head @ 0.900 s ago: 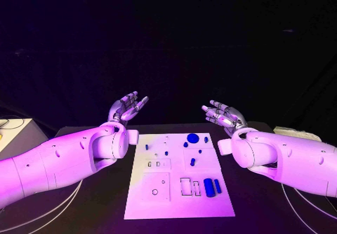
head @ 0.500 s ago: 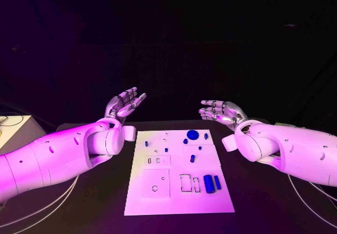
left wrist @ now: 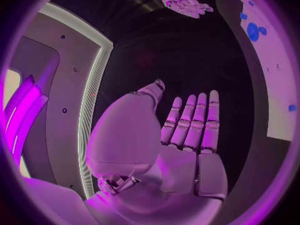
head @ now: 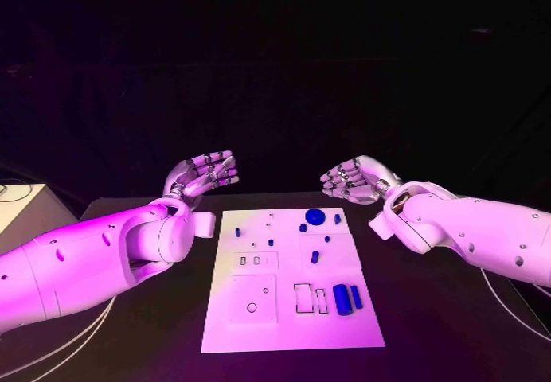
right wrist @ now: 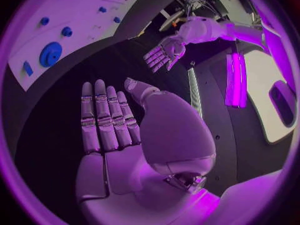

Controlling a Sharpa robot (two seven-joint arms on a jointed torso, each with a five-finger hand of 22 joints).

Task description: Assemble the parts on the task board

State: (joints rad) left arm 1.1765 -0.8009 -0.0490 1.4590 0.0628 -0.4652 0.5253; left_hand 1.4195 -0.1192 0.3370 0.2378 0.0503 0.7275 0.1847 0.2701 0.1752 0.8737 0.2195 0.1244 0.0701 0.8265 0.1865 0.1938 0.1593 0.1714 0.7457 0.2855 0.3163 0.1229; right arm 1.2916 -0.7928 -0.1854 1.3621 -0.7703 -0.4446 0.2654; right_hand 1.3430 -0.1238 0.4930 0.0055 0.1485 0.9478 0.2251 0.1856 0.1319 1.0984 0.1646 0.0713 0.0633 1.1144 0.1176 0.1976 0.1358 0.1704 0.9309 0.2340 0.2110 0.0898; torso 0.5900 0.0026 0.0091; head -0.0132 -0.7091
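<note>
Your left hand (head: 205, 173) and right hand (head: 356, 180) hang raised beyond the board's (head: 293, 318) far end, fingers straight, holding nothing. The blue parts (head: 342, 302) lie on the board, between and nearer than both hands, on the bench (head: 436, 318).

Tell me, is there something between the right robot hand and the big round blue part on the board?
Nothing visible. The right robot hand hangs empty above the table beyond the task board, and the round blue part lies uncovered near the board's far edge.
</note>
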